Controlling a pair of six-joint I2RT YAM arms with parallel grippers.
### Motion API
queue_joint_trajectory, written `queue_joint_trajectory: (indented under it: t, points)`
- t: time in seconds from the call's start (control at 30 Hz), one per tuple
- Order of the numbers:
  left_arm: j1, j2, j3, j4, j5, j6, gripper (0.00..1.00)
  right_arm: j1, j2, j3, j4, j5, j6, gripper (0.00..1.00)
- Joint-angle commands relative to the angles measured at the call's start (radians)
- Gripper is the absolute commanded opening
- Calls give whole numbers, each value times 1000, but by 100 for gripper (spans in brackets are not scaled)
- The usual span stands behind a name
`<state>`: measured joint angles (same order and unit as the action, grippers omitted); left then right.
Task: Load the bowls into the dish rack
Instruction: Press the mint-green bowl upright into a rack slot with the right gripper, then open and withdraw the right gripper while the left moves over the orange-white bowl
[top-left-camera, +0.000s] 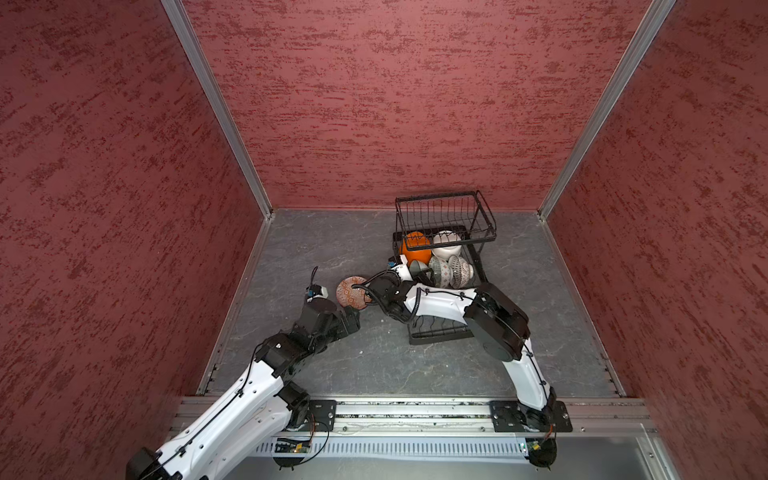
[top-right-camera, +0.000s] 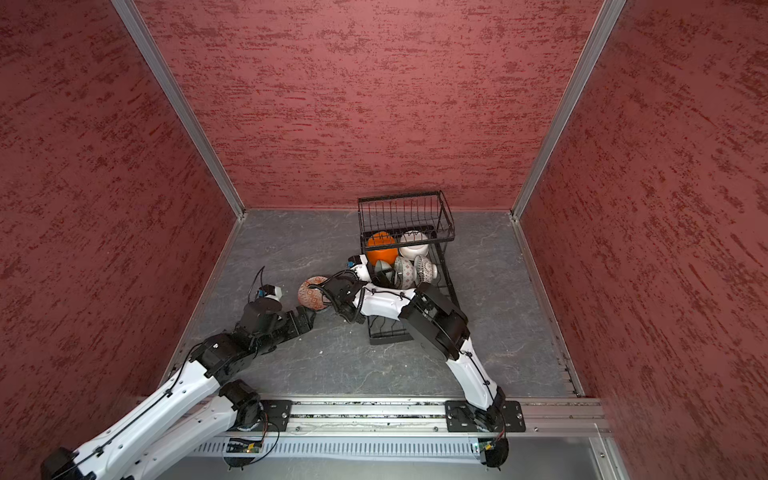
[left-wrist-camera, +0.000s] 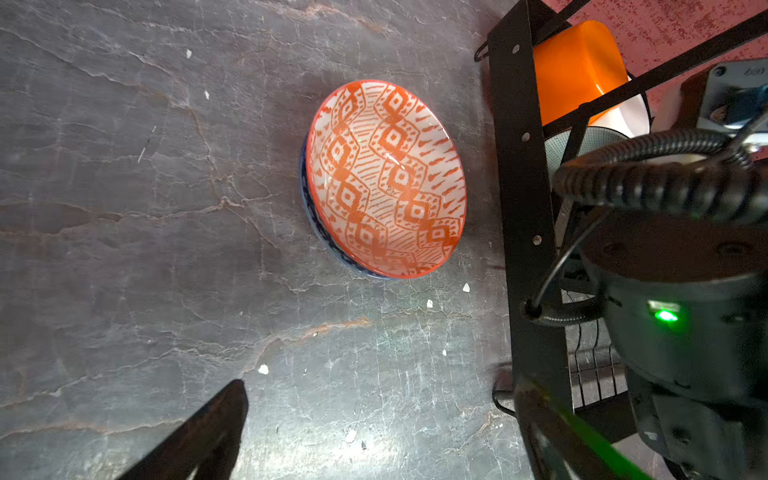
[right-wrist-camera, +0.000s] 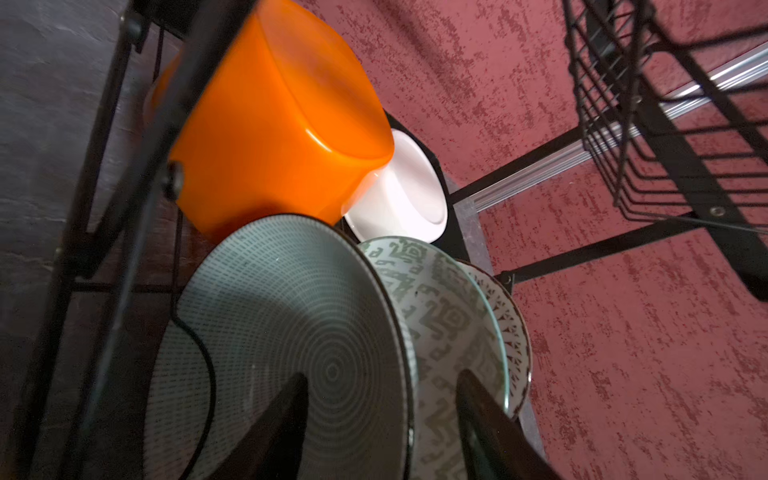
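The black wire dish rack (top-left-camera: 490, 224) (top-right-camera: 446, 222) stands at the back right. In its base lean an orange bowl (top-left-camera: 415, 249) (right-wrist-camera: 270, 124), a white bowl (top-left-camera: 446, 247) (right-wrist-camera: 403, 199), a grey-green dotted bowl (right-wrist-camera: 282, 316) and two patterned bowls (top-left-camera: 441, 272) (top-left-camera: 460, 272). My right gripper (right-wrist-camera: 382, 376) reaches in, open, its jaws apart on either side of the dotted bowl's rim. A red-orange patterned bowl (top-left-camera: 351, 293) (top-right-camera: 311, 293) (left-wrist-camera: 386, 178) sits on the table nested in a blue-edged bowl (left-wrist-camera: 305, 191). My left gripper (left-wrist-camera: 380, 386) (top-left-camera: 351, 322) hovers open just short of them, holding nothing.
The rack's raised basket (top-right-camera: 405, 208) overhangs the orange and white bowls. The right forearm (top-left-camera: 440, 303) lies across the rack's near end, close to the stacked bowls. Red walls (top-left-camera: 374, 104) enclose the grey stone table (top-left-camera: 311, 249).
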<state>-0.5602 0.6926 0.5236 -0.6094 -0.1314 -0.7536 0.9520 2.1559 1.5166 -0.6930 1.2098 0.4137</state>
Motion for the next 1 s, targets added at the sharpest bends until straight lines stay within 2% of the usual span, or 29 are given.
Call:
queue_joint_trajectory:
  t: [0.0, 0.37, 0.6, 0.97]
  points:
    - [8, -7, 0, 7, 6, 13, 100, 2, -71, -10, 12, -53, 34, 63]
    - [14, -10, -8, 8, 7, 12, 100, 1, -157, -31, 16, -177, 67, 75]
    - [18, -22, -12, -6, 1, 12, 100, 2, -211, -76, 22, -233, 109, 76]
    - [40, -4, -3, -15, 6, 17, 100, 2, -311, -135, 18, -390, 136, 78]
